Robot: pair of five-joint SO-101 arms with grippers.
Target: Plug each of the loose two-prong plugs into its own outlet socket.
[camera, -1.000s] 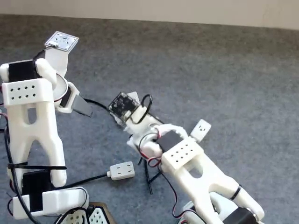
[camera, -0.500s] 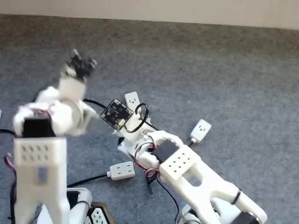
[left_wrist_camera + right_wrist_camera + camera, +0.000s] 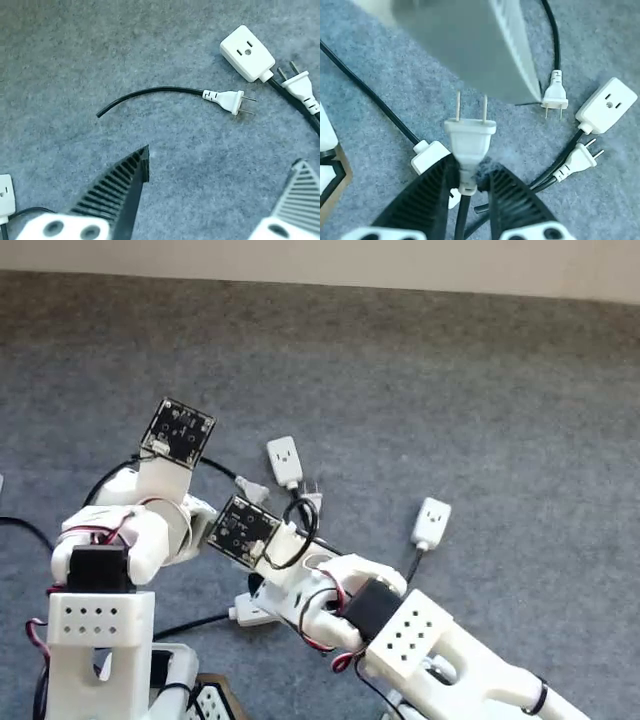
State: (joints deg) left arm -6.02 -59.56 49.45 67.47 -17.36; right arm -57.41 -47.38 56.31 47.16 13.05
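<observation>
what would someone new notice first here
Most striking is the white two-prong plug clamped in the right gripper, its jaws shut, prongs pointing out over the grey carpet. In front of the left gripper, jaws wide open, another white plug on a black cord lies beside a white outlet socket.

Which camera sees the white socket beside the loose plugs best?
The left wrist view: the socket is close, holes plain. The high view shows it farther off; the right wrist view, near the edge.
</observation>
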